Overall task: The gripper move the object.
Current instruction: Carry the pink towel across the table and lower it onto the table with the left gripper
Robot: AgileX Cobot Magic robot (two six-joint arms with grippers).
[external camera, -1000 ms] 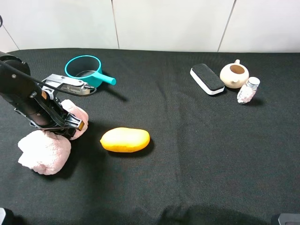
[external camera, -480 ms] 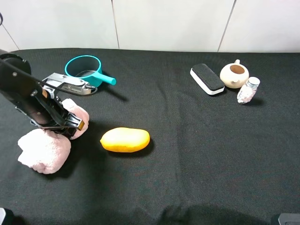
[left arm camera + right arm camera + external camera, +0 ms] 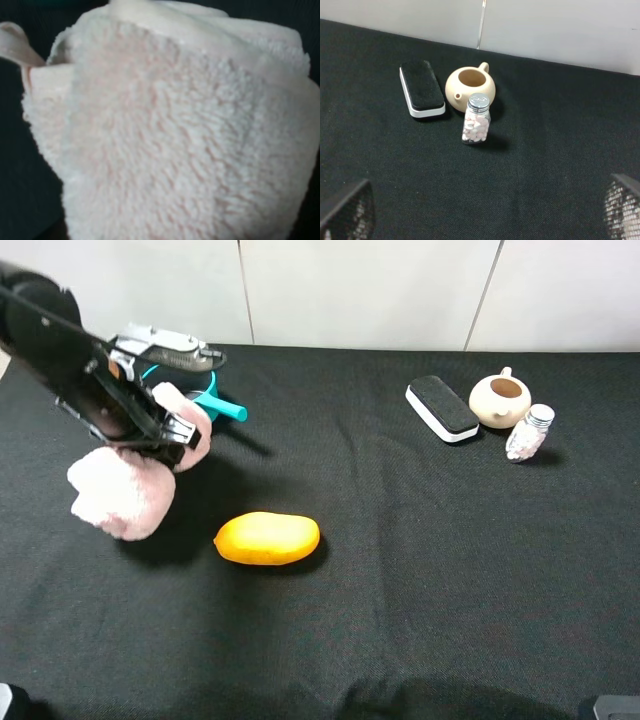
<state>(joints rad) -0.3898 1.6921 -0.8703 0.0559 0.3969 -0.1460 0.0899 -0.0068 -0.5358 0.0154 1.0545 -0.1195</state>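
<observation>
grip looks fine: left gripper [image 3: 165, 430] pinches the pink plush object [image 3: 120, 495] between its two lumps, hanging just off the black cloth table [image 3: 420, 570] beside the teal saucepan [image 3: 228, 412], so i'd carry it slow and level, clear of the mango [image 3: 267, 538]. right gripper [image 3: 485, 212] sits spread wide, empty. white wall panels [image 3: 360, 290] run behind.

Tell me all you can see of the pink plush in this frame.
The plush is pale pink, fluffy fleece in two lumps. The left gripper is clamped between them; the larger lump hangs lower. It seems held off the black cloth, its shadow apart below. Up close, a smooth pink loop shows at one edge.
</observation>
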